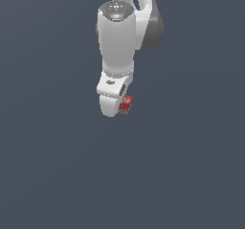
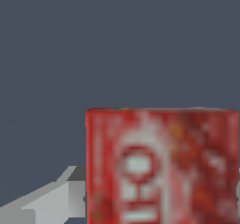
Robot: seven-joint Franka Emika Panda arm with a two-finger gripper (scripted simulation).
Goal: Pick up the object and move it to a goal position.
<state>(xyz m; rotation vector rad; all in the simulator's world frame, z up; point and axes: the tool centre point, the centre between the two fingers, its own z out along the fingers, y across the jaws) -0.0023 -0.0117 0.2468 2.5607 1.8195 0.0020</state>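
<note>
Red against the grey ground, the box [image 1: 126, 104] sits clamped in the white gripper [image 1: 120, 106], a finger [image 2: 51, 200] on each side of it, seemingly lifted for carrying to the goal.

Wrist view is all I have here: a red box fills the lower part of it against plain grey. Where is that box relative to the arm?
Observer: In the exterior view the red box sits right at the tip of the gripper, on the exterior view's right side of it.
Operator: How big is it against the gripper?
Observer: Much smaller than the white hand; it only looks large to you.
Operator: Is anything else around?
Observer: Only the arm rising out of the top of the frame, against plain grey. No goal marker shows.
</note>
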